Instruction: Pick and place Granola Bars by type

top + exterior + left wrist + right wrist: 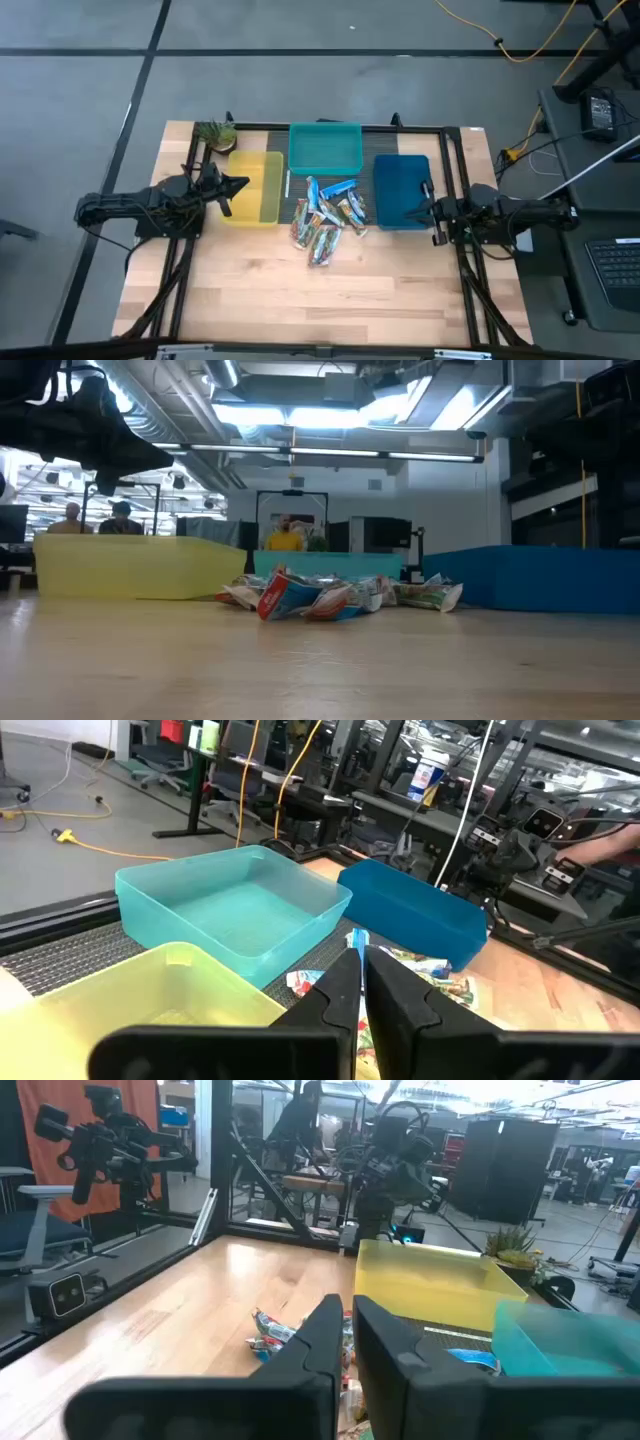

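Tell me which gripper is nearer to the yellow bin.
Left. The left gripper hangs at the yellow bin, its tips over the bin's left edge. The right gripper sits over the dark blue bin, across the pile of granola bars.

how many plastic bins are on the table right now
3: a yellow plastic bin on the left, a teal plastic bin at the back middle, and a dark blue plastic bin on the right. None appears hidden.
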